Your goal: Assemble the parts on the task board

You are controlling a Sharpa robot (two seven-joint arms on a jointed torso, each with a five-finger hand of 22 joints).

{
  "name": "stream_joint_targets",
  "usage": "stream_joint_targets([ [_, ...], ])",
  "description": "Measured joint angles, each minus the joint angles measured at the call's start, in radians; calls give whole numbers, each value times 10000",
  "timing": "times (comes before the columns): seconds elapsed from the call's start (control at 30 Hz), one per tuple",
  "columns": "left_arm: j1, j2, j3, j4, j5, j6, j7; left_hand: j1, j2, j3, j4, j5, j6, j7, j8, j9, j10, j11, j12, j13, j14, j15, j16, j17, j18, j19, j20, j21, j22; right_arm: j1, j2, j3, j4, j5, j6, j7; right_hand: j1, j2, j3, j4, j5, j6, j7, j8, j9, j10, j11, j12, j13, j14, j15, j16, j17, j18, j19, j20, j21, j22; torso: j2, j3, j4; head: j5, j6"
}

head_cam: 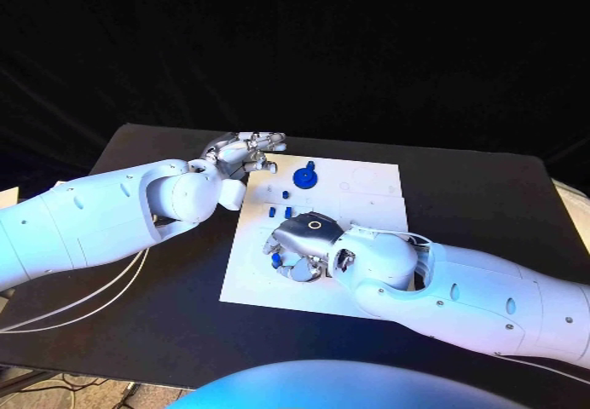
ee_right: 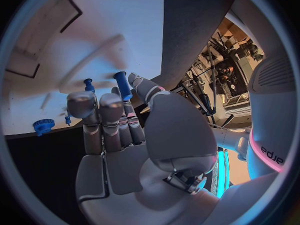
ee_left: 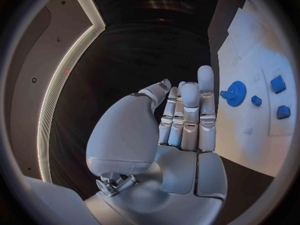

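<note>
My right hand (head_cam: 303, 247) sits low over the near half of the task board (head_cam: 369, 192), and in its wrist view I can see a blue peg (ee_right: 122, 85) standing in the white plate between the opening thumb and fingertips. My left hand (head_cam: 246, 153) hovers at the board's far-left corner, fingers straight and close together, holding nothing.

The other parts lie apart on the board: a blue gear (head_cam: 305, 177) near the far edge, with small blue blocks (head_cam: 280, 210) between it and my right hand. From the right wrist I also pick out a second upright peg (ee_right: 89, 84) and a small toothed piece (ee_right: 44, 126) at the board's edge.

I judge the step in hand to be letting go of the peg, already seated in its hole. I cannot make out the hole under the hand, so I would go slowly: open the fingers evenly, draw them back straight, and not pull away until the peg stands clear of them. A sideways brush could tilt it or shift the board, so the left hand could press on the corner to steady it.
</note>
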Motion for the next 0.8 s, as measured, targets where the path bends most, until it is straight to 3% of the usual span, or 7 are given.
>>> stream_joint_targets([
  [0.23,0,-16,0,-6,-6,2,-9,0,0,0,0,0,0,0,0,0,0,0,0,0,0,0,0,0,0,0,0,0,0,-13,-590,38,445,35,-574,26,10,-10,-421,24,137,-76,7,0,0,-167,6,268,28,0,0,-61,-75,0,0,0,-43,-68,-4,14,-5,-33,27],
  [0.43,-2,-20,0,-25,-8,2,-14,0,0,0,0,0,0,0,0,0,0,0,0,0,0,0,0,-18,-1,0,0,0,-12,23,-1457,183,1093,187,-1223,29,78,58,-590,46,293,-20,63,50,32,-107,-55,604,57,0,0,-116,-154,0,0,0,-86,-114,-27,20,-31,-95,92],
  [0.53,-2,-17,-2,-37,-9,3,-17,0,0,0,0,0,0,0,0,0,0,0,0,0,0,0,0,-18,0,0,0,0,-12,135,-2022,237,1464,395,-1503,19,80,59,-675,75,333,-19,62,50,32,93,-91,771,62,0,0,-116,-168,0,1,0,-86,-114,-42,40,-56,-133,122],
  [0.67,-3,-16,-3,-44,-10,4,-20,0,0,0,0,0,0,0,0,0,0,0,0,0,0,0,0,-18,0,0,0,0,-11,441,-3051,280,1899,1024,-1709,-58,-9,145,-841,294,409,235,207,167,89,1102,-132,1277,186,3,-4,50,58,-1,120,-37,50,207,-72,60,-109,-263,192],
  [0.73,-3,-18,-5,-43,-11,5,-21,0,0,0,0,0,0,0,0,0,0,0,0,0,0,0,0,-18,0,0,0,0,-11,612,-3684,297,2028,1541,-1771,-182,-179,219,-943,505,437,419,162,288,125,1725,-146,1610,337,66,-77,509,573,0,405,-70,383,767,-91,66,-140,-357,227],
  [0.8,-4,-23,-6,-37,-11,5,-22,0,0,0,0,0,0,0,0,0,0,0,0,0,0,0,0,-17,0,0,0,0,-11,709,-4201,292,2111,2021,-1811,-348,-532,116,-1156,753,669,557,56,395,160,2420,-309,1946,547,40,-196,994,1104,-1,660,-155,714,1308,-114,70,-174,-470,265],
])
